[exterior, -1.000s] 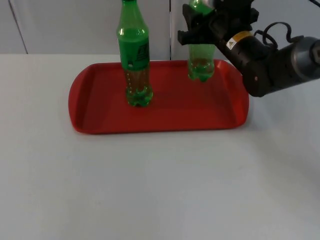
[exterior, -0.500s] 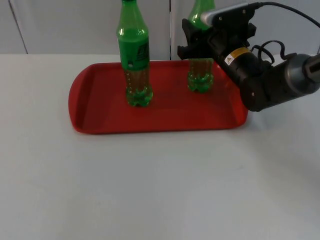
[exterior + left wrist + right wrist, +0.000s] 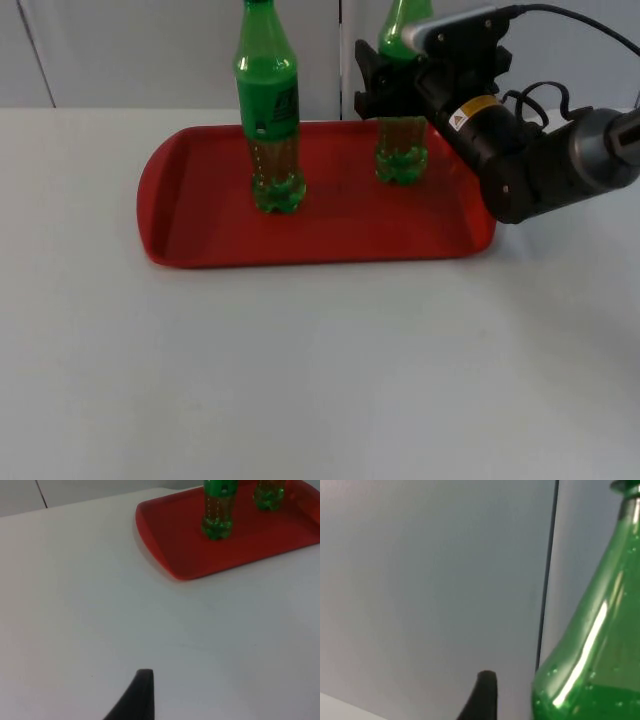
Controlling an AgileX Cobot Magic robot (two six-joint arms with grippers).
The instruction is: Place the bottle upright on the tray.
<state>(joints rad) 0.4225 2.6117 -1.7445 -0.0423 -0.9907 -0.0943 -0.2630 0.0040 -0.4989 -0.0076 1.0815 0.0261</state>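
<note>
A red tray (image 3: 200, 235) lies at the back of the table. One green bottle (image 3: 270, 120) stands upright on its left half. A second green bottle (image 3: 401, 155) stands upright on the tray's right half. My right gripper (image 3: 392, 90) is around this bottle's upper body and stands open. In the right wrist view a fingertip (image 3: 482, 695) stands a small gap away from the bottle's green shoulder (image 3: 590, 655). My left gripper (image 3: 142, 700) waits over the bare table, some way before the tray (image 3: 170, 550), with both bottles (image 3: 217, 515) (image 3: 269, 495) ahead of it.
The grey partition wall (image 3: 130, 50) rises just behind the tray. White table top (image 3: 320, 380) stretches wide in front of the tray and to both sides.
The right gripper lowered the second bottle from above the tray onto it. Its left finger has since moved slightly away from the bottle. The first bottle has not moved.
</note>
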